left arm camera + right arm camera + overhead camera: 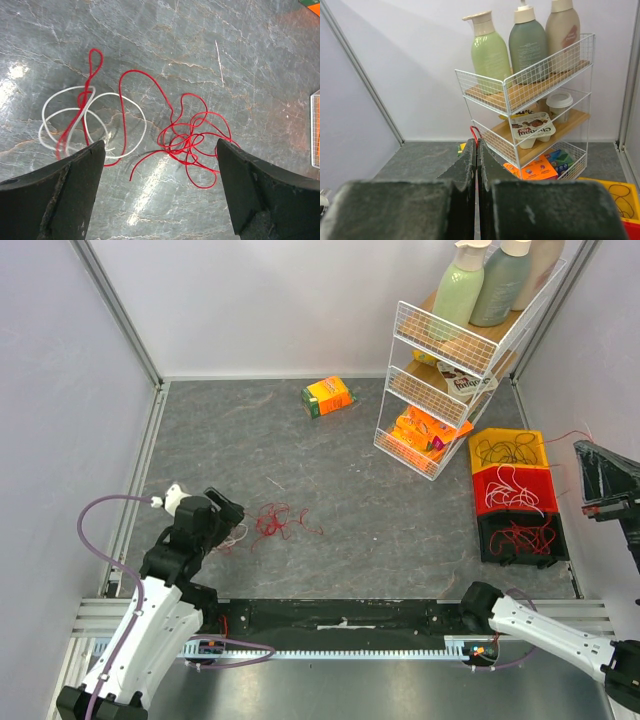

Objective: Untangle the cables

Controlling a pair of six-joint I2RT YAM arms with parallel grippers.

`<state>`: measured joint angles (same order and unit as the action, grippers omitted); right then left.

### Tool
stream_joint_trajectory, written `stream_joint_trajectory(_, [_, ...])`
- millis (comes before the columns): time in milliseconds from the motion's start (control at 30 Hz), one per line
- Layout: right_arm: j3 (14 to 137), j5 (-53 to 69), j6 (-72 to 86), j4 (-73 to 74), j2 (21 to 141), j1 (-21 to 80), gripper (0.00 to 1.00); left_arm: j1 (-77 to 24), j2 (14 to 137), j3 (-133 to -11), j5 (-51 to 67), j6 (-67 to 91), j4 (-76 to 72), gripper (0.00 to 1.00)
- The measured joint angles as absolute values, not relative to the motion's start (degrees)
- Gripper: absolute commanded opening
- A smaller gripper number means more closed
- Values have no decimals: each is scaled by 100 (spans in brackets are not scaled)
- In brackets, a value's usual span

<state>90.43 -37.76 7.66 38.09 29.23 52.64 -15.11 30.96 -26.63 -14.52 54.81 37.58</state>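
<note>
Top view: the left end effector hangs low beside a tangle of thin red wire on the grey marbled table. The right end effector is raised at the far right.

Left wrist view: the fingers are spread wide. The red tangle lies between them, interlaced with a thin white wire loop.

Right wrist view: the fingers are pressed together, pinching a short red wire strand.

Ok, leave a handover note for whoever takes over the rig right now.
Left hand open over a red cable tangled with a white cable on the table.
Right hand shut, raised at the right, a red loop at its tips.
Done: black cables in yellow bin, white cables in red bin, red cables in black bin.
Left: part the red-white pair.
</note>
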Motion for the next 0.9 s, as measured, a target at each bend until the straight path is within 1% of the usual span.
stream_joint_trajectory(200, [8753,-3531,854,3830,3100,5264,0,-1511,3059,-2663,-1035,5319,3588,96])
stream_joint_trajectory(400, [8927,-3118,869,3865,3981,5264,0,-1511,2971,-2764,-661,5148,3444,96])
stream_joint_trajectory(500, [9021,-3153,829,3874,4228,5266,0,-1514,2884,-2840,-561,5085,3400,96])
stream_joint_trajectory(667, [8952,-3310,810,3929,4296,5264,0,-1511,2783,-2856,-534,5017,3371,96])
stream_joint_trajectory(733, [8624,-3415,871,3881,4213,5264,0,-1511,2783,-2856,-523,4989,3371,96])
stream_joint_trajectory(900, [7113,-3404,1459,4014,4147,5264,0,-1511,2783,-2869,-392,4936,3369,96])
